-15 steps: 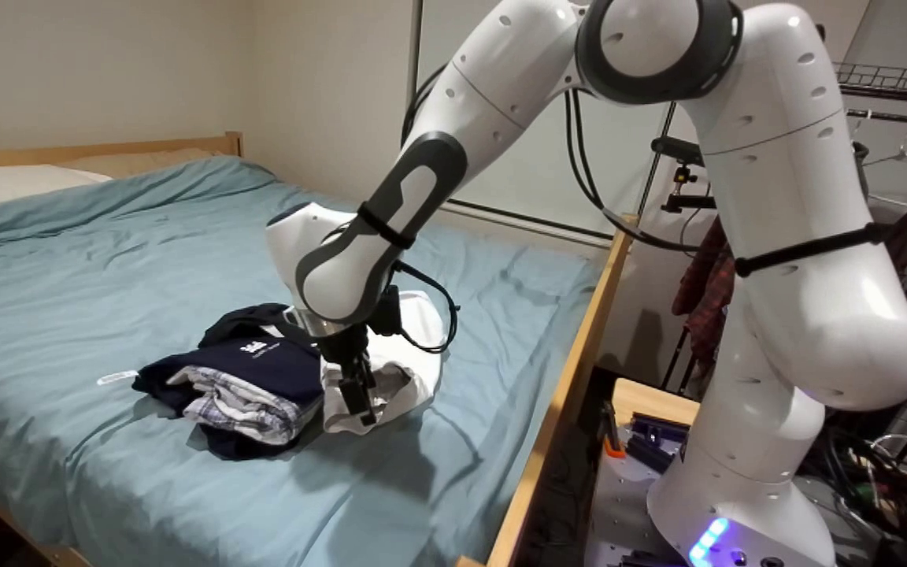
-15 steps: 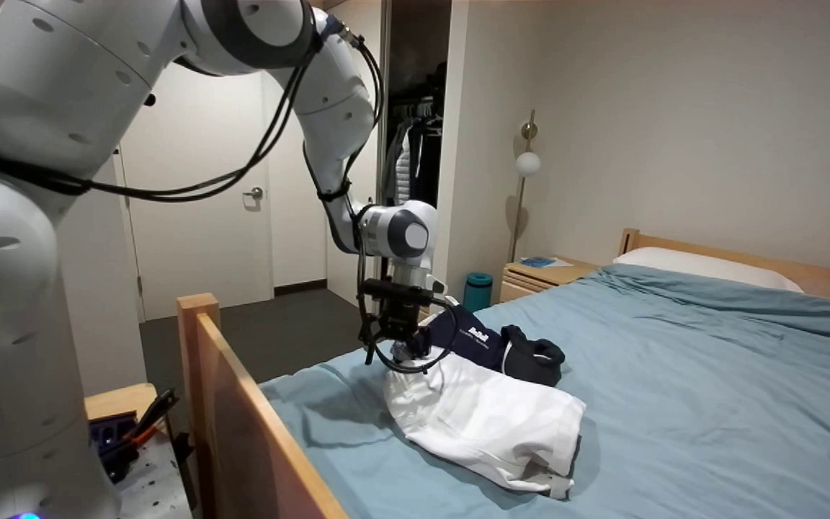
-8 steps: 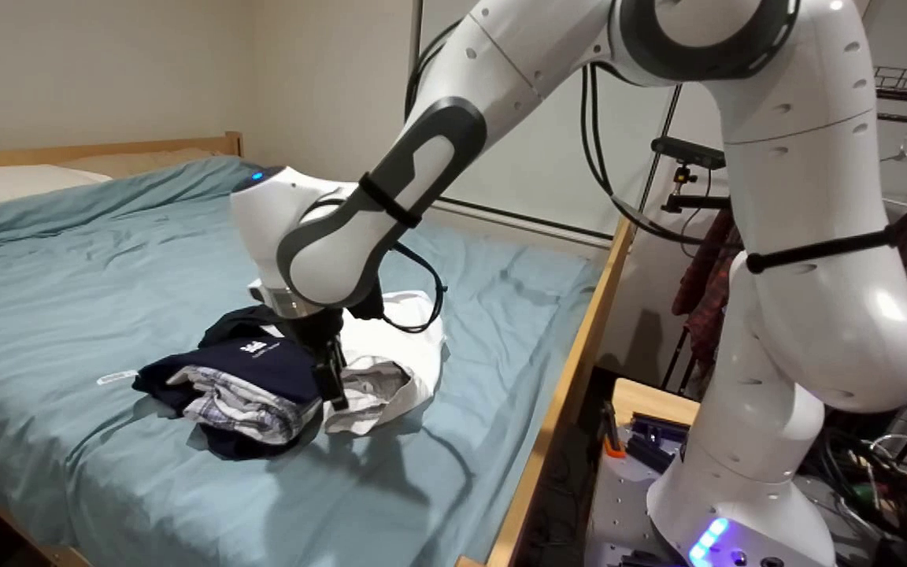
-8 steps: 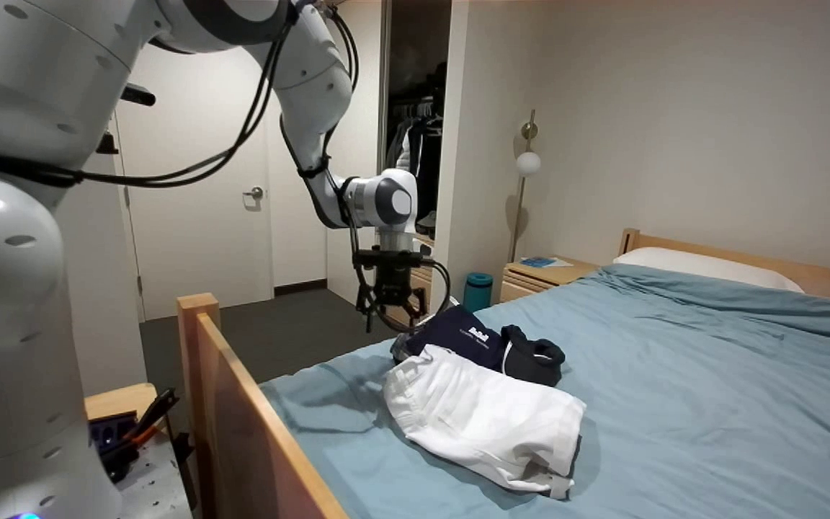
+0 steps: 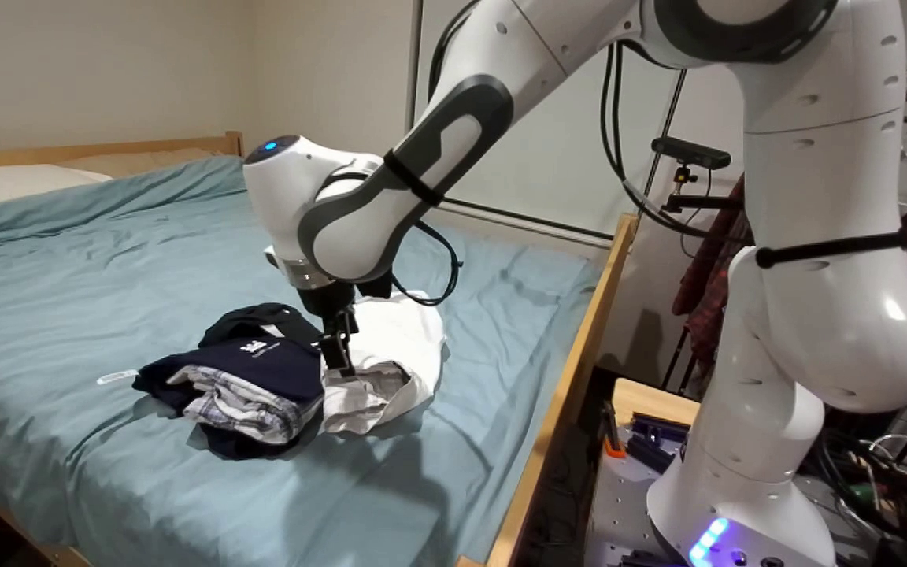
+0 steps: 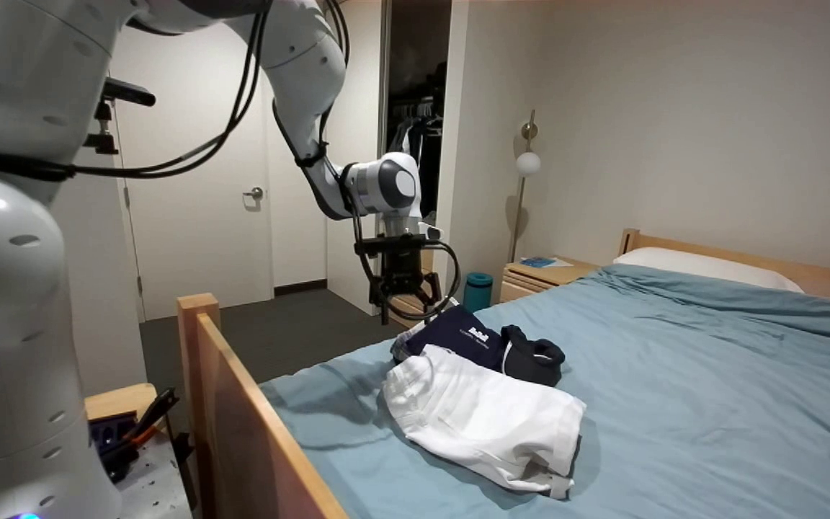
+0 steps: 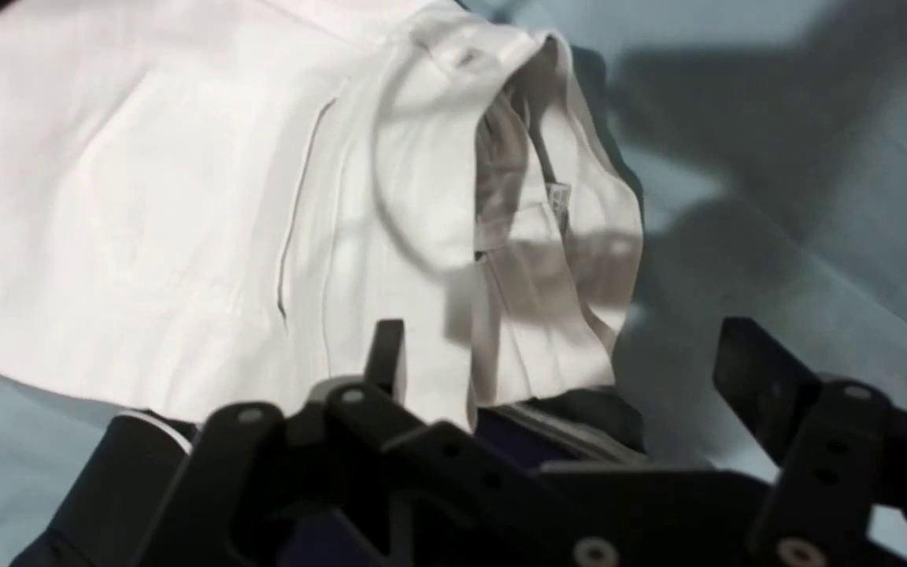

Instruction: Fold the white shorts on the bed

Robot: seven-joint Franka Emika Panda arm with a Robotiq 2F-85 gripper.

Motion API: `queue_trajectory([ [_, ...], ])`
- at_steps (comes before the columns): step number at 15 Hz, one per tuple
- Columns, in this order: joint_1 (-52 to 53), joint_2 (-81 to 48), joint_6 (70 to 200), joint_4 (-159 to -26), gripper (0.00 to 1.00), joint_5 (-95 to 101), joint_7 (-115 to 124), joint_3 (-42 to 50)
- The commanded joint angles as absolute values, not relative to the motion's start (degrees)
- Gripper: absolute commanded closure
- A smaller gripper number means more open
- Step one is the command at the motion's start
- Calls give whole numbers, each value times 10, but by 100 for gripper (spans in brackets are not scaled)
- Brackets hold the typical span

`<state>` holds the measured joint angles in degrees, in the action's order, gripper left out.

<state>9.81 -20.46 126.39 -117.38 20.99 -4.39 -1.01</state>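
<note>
The white shorts [image 5: 414, 335] lie folded over on the blue bed [image 5: 146, 260], in both exterior views [image 6: 487, 418]. In the wrist view the shorts [image 7: 186, 213] fill the upper left. Their open waistband [image 7: 556, 260] points right, with inner layers and a small tag showing. My gripper [image 7: 564, 354] is open and empty, its two black fingers [image 7: 760, 378] wide apart. In both exterior views the gripper [image 6: 406, 316] hangs pointing down, above the bed. In an exterior view it overlaps the waistband end of the shorts [image 5: 341, 366].
A pile of dark navy clothes [image 5: 257, 366] with a plaid piece [image 5: 241, 409] lies right beside the shorts, also in an exterior view [image 6: 465, 335]. A wooden bed rail [image 6: 264, 411] stands between the bed and the robot base. Loose cables [image 6: 451, 281] loop around the wrist.
My gripper has risen from low by the waistband end of the shorts to well above it. In between it swung toward the dark pile and partly back. The shorts look almost unchanged.
</note>
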Motion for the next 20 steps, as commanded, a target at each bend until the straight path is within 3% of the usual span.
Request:
queue_trajectory([
  [1, 77, -213, 1279, -1192, 0, 221, -29, 0],
  [13, -20, -350, 1424, -1173, 0, 74, -208, -72],
  [20, 14, -378, 1421, -1169, 0, 79, -149, -58],
])
